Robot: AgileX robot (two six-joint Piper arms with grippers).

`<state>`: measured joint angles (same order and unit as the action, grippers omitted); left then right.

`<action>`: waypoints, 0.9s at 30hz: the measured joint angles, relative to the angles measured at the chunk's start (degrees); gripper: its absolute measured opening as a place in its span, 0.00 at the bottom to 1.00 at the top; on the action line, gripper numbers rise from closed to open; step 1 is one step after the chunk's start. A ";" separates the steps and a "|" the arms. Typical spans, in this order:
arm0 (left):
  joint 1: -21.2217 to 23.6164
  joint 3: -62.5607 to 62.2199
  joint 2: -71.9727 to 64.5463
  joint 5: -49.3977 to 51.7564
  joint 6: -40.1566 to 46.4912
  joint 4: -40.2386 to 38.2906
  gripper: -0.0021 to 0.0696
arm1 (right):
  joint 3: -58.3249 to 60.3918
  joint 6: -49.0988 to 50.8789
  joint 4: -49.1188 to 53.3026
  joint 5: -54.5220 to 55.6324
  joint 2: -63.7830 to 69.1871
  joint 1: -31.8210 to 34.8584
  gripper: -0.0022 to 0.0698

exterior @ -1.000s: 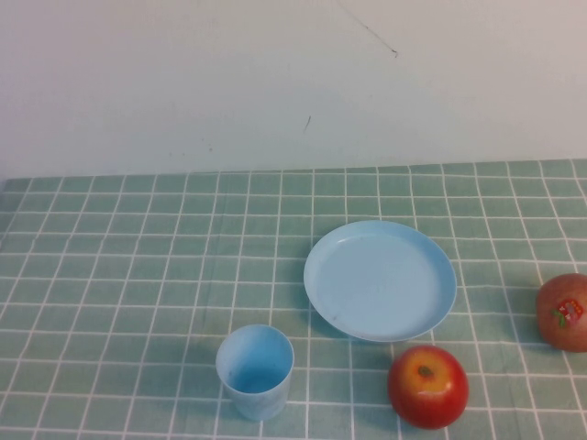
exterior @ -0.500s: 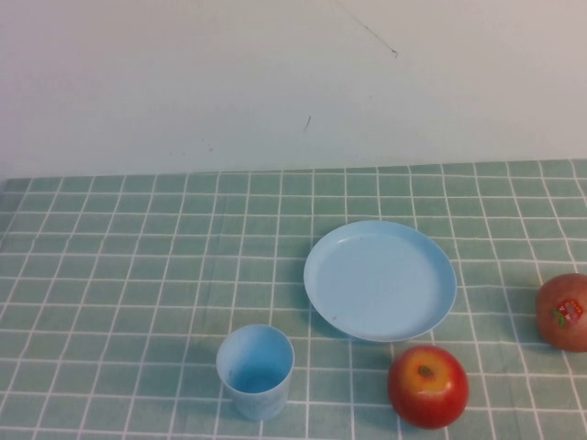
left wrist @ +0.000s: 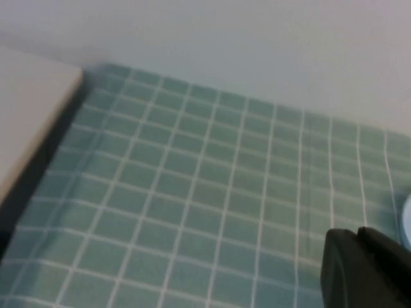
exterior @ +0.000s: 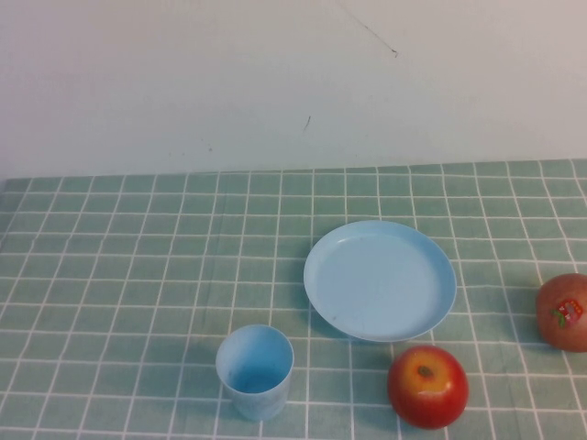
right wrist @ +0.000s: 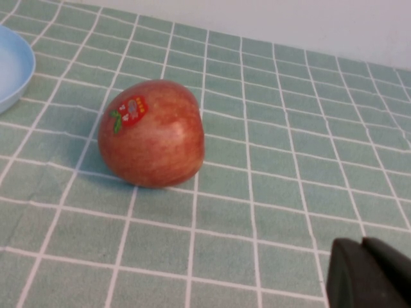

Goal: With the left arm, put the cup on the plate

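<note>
The light-blue cup (exterior: 255, 369) stands upright and empty near the front edge of the checked cloth. The light-blue plate (exterior: 380, 280) lies to its right and further back, empty. Neither arm shows in the high view. My left gripper (left wrist: 358, 236) shows only in the left wrist view, its two black fingers pressed together and holding nothing, over bare cloth far from the cup; a sliver of the plate's rim (left wrist: 407, 221) shows at that view's edge. My right gripper (right wrist: 361, 245) is shut and empty, near a stickered apple.
A red apple (exterior: 427, 386) sits just right of the cup, in front of the plate. A second apple with a sticker (exterior: 563, 312) lies at the right edge and also shows in the right wrist view (right wrist: 152, 131). A white wall stands behind the table.
</note>
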<state>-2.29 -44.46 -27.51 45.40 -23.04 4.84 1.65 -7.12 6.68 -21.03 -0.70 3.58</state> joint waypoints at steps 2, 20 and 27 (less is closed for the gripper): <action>0.00 0.00 -2.53 2.35 5.38 -6.07 0.03 | 0.00 0.00 0.00 0.00 0.00 0.00 0.03; 0.00 -3.76 -38.46 10.31 36.61 -35.89 0.56 | 0.00 0.00 0.00 0.00 0.00 -0.11 0.03; -4.53 -11.01 -48.70 10.17 39.89 -36.02 0.61 | 0.00 0.00 0.00 0.00 0.00 -0.11 0.03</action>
<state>-6.82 -55.47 -76.22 55.57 16.85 -31.18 1.65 -7.12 6.68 -21.03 -0.70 3.47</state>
